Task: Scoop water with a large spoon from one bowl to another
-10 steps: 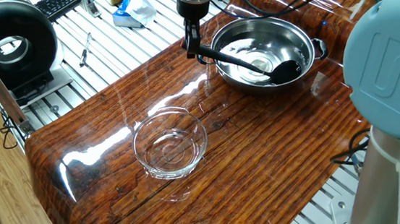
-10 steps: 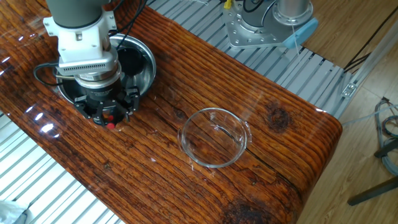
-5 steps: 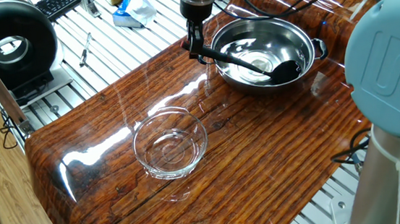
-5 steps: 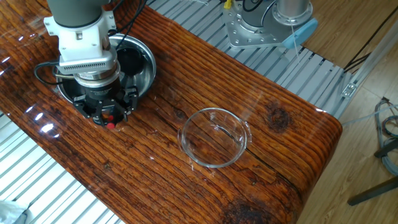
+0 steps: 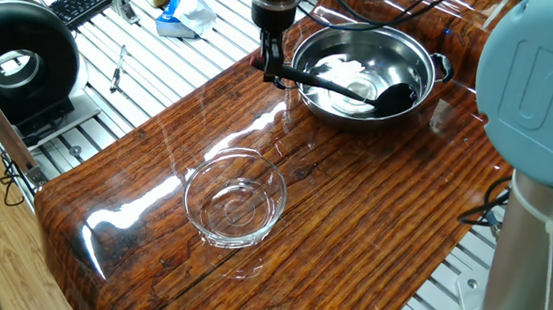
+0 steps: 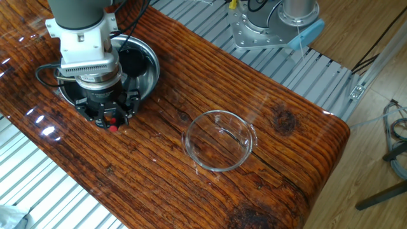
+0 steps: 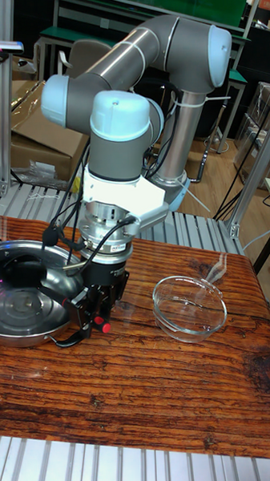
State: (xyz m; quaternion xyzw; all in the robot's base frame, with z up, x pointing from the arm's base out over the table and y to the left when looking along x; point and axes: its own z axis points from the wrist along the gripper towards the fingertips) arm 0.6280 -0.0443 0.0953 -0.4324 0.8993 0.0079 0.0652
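Glossy wooden tabletop [image 5: 382, 216] carries 2 bowls. Upper centre of one fixed view: the large spoon [image 5: 351, 86] lies in the steel bowl [image 5: 418, 47], scoop at the shiny water [image 5: 339, 69]. The gripper [image 5: 271, 67] is clamped on its handle end at the rim. The glass bowl [image 5: 235, 199] sits well apart, lower left.

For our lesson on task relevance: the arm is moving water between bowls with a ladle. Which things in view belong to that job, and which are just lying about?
Belong to the job:
steel bowl
water
black ladle
glass bowl
end effector, holding the ladle's handle

Just lying about:
black round device
keyboard
blue and white packet
pen
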